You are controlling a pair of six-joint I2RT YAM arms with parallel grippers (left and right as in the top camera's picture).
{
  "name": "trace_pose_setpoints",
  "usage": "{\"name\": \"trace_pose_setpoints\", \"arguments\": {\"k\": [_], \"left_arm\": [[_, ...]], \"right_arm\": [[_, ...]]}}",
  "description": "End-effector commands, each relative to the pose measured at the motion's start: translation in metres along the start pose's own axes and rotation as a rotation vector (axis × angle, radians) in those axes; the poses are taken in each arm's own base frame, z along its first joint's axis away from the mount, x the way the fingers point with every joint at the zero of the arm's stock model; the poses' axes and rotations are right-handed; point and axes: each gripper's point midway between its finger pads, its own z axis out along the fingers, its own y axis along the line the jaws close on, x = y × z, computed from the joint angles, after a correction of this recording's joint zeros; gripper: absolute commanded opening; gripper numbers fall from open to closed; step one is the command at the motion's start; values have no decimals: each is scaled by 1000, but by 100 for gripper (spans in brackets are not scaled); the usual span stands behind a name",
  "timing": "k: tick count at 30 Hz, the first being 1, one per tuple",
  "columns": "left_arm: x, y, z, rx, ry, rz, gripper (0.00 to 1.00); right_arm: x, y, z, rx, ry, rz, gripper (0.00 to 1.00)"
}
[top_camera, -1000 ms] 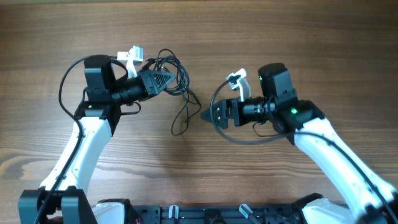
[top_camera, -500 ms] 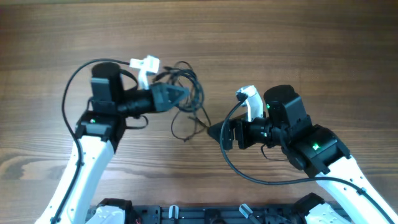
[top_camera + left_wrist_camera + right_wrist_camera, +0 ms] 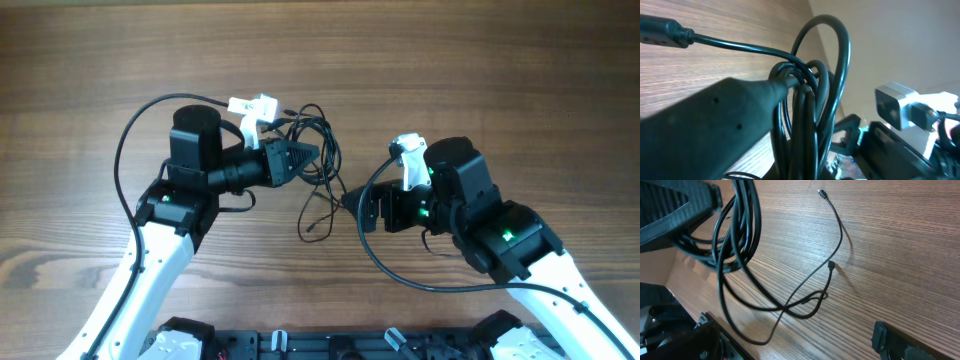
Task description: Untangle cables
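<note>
Hanging from the tightly closed left gripper, the bunch of thin black cables trails loose ends above the brown wood-grain table; the right gripper stands wide apart, holding nothing.

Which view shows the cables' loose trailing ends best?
Right wrist: the cables hang above the table, plug ends visible. Overhead shows the whole bundle, but small; left wrist shows only bunched loops and one plug end close up.
</note>
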Motion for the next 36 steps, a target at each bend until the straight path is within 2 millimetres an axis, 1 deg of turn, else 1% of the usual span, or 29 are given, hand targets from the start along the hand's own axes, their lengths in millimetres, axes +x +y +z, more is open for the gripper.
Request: {"name": "trace_pose_setpoints", "arguments": {"k": [1, 8, 10, 14, 18, 21, 27, 30, 31, 32, 33, 34, 36], "left_arm": [[-9, 4, -3, -49, -51, 38, 4], [-9, 4, -3, -50, -51, 39, 4], [-11, 6, -3, -65, -62, 39, 4], [-25, 25, -7, -172, -148, -2, 4], [-38, 31, -10, -216, -213, 3, 4], [-43, 36, -13, -252, -240, 2, 4], [-42, 37, -13, -255, -238, -8, 4], [-44, 39, -18, -249, -243, -18, 4], [-42, 40, -21, -241, -230, -34, 4], [-39, 43, -24, -249, -221, -51, 4], [-33, 50, -28, -274, -207, -83, 4], [-29, 55, -31, -293, -197, -109, 4], [-22, 63, -33, -319, -174, -147, 4]], "right_arm": [[-2, -1, -1, 11, -12, 1, 99], [-2, -1, -1, 11, -12, 1, 100], [-2, -1, -1, 11, -12, 1, 100], [-2, -1, -1, 11, -12, 1, 100], [-2, -1, -1, 11, -12, 1, 100], [-2, -1, -1, 11, -12, 1, 100], [-2, -1, -1, 11, -12, 2, 100], [-2, -1, -1, 11, -12, 2, 100], [-4, -2, -1, 21, -21, 0, 100], [-11, -9, -2, 63, -58, -4, 100], [-17, -13, -2, 89, -87, 0, 100], [-18, -14, -2, 93, -94, 37, 100], [-18, -14, -2, 86, -97, 173, 100]]}}
